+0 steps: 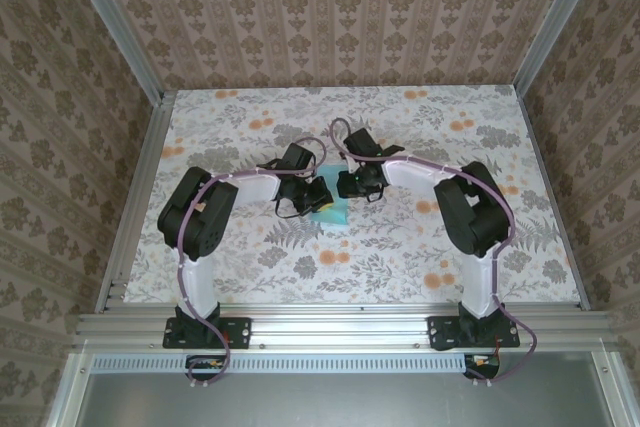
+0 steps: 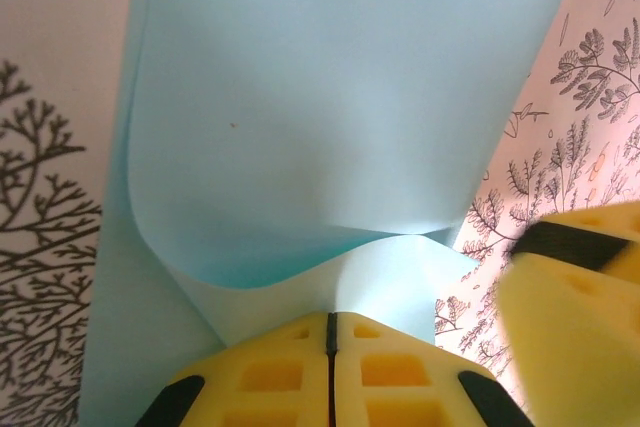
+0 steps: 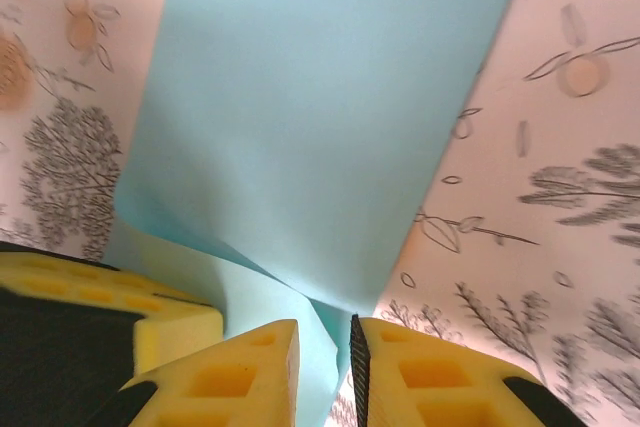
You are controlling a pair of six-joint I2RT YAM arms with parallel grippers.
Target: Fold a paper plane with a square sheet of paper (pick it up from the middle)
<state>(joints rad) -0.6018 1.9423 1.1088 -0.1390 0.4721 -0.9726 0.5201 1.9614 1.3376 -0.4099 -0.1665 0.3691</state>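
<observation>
Yellow pads of left gripper (image 2: 331,323) sit pressed together at the near edge of the left wrist view, clamped on a raised fold of the sheet (image 2: 330,117). Right gripper (image 3: 325,332): jaws a little apart, sheet edge lying in the gap; contact hard to make out. Sheet lies mid-table (image 1: 400,257), between both grippers. From above it is partly hidden under them, with a turquoise strip showing between them and its near end in view. Paper thin, plain, smooth, bowed up in a soft curl. Pads moulded with square pockets. Table print floral, grey and orange.

Overhead looks down; wrist cameras closely share paper (image 2: 330,127)
</observation>
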